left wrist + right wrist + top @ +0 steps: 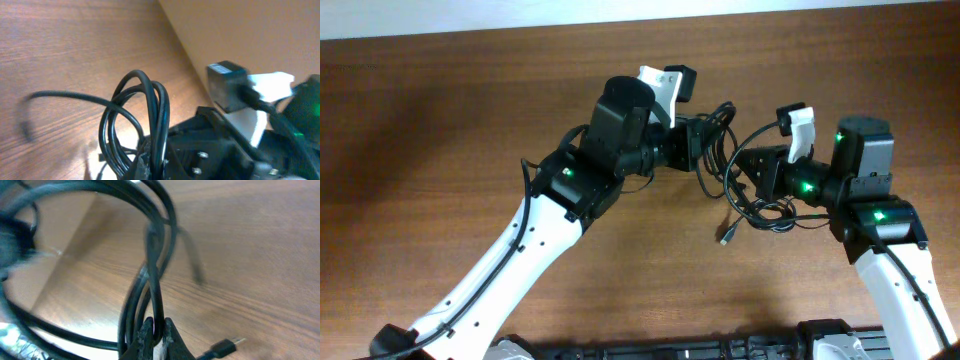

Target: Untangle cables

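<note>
— Brown wood-grain counter (pixel 440 110) fills nearly the whole overhead view, with a pale strip along its far edge. What's biggest on it?

— Two arms reaching in from the near side. The left arm (pixel 510 258) is white with a black wrist and angles up toward the middle. The right arm (pixel 900 285) comes in from the right with green lights on its joints. Their wrists almost meet at the centre.

— Where are the cables?

— The cables (pixel 728 170) are strung between the two wrists as a bundle of thin black loops. Some slack coils sit low beside the right wrist.

— How are the left jaws?

— The left jaws are clenched on the bundle. In the left wrist view, several loops of the cables (pixel 150 100) rise out of them in a tall arch. One loose strand (pixel 65 95) trails off to the left over the wood.

— And the right jaws?

— The right jaws are clamped too. The right wrist view shows the fingers (pixel 145 337) pinched together on one cord of the cables (pixel 156 275), with other cords running just beside it.

— Anything smaller?

— A small plug (pixel 725 238) on a free end, below the bundle and apart from both jaws. It also shows in the right wrist view (pixel 227 345). I cannot tell whether it rests on the counter or hangs just above it.
</note>
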Available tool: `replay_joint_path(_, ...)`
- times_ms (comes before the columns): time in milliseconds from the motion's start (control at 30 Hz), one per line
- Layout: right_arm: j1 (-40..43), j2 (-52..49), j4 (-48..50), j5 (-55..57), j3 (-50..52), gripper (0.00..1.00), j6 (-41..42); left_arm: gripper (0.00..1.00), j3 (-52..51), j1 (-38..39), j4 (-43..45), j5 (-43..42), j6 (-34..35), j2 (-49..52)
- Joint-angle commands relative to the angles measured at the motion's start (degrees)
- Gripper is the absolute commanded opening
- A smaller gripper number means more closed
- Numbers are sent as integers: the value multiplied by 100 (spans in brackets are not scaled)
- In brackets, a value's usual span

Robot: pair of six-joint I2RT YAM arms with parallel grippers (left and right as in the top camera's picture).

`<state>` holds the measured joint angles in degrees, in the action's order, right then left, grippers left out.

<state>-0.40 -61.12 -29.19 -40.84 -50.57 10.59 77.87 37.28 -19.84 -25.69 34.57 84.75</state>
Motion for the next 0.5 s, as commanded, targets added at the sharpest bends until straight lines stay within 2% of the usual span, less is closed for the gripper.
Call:
replay_joint_path(0,4,-11,-61,713,9,4,107,0,94,7,136,-673,-186,-153)
replay_joint_path(200,4,-13,-17,1207,9,4,236,0,94,160,136,-1058,-210,-153)
replay_joint_path(333,7,-57,109,1333,9,4,236,0,94,341,291,-1779,-208,-153)
replay_joint_path(367,7,-90,138,1333,9,9,238,0,94,376,293,-1919,-208,-153)
replay_joint_path(400,7,-162,184,1335,9,25,238,0,94,400,315,-2083,-205,-153)
replay_joint_path(467,7,-310,216,1515,9,41,479,0,94,398,315,-2221,-205,-153)
